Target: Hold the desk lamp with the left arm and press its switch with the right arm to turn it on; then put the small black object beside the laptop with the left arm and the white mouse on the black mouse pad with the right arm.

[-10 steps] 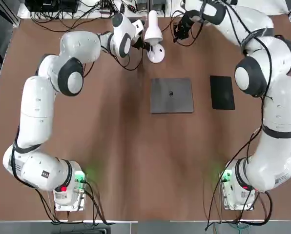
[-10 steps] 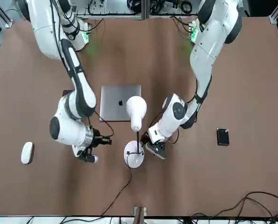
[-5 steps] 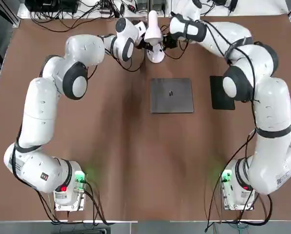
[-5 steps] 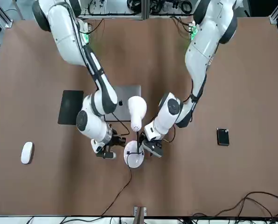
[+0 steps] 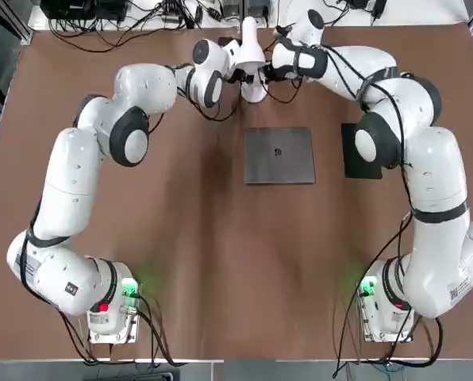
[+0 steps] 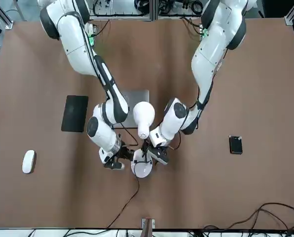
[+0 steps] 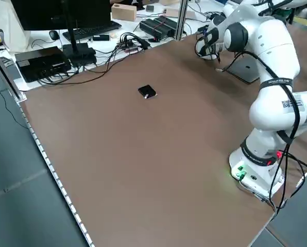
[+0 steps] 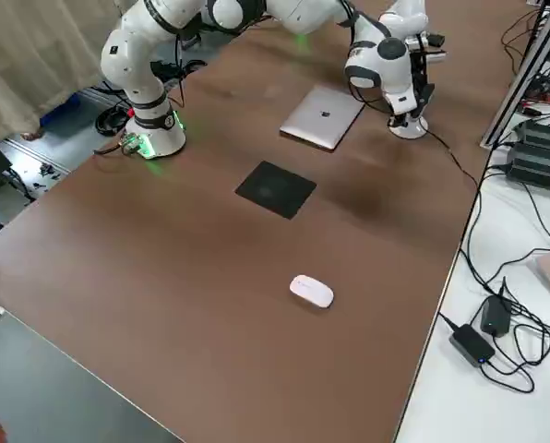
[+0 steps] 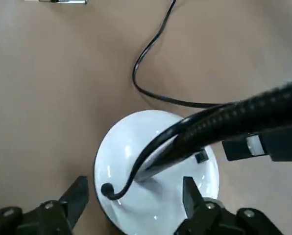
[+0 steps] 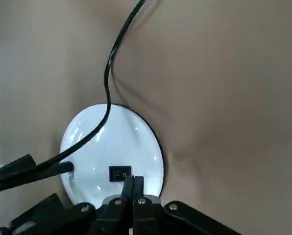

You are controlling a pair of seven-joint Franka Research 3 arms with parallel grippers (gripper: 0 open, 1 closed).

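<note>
The white desk lamp (image 5: 249, 48) stands at the far middle of the table, its disc base (image 9: 156, 161) between the open fingers (image 9: 76, 197) of my left gripper (image 9: 133, 200); a small gap shows at one finger. My right gripper (image 10: 133, 183) is shut, its tip just beside the black switch (image 10: 120, 173) on the base. In the front view both grippers (image 6: 154, 154) (image 6: 123, 155) flank the base (image 6: 139, 169). The small black object (image 6: 235, 144) lies alone on the left arm's side. The white mouse (image 6: 28, 161) lies far out on the right arm's side, and the black mouse pad (image 5: 361, 151) lies right of the laptop (image 5: 279, 155).
The lamp's black cable (image 10: 111, 63) runs from the base to the table's far edge. Cables, a keyboard and boxes (image 7: 81, 49) crowd the bench beyond that edge. The arms' bases (image 5: 109, 313) (image 5: 387, 313) stand at the near edge.
My right arm swung in from the far right to the lamp's base, gripper shut. My left gripper slid in around the base, and its fingers have narrowed slightly.
</note>
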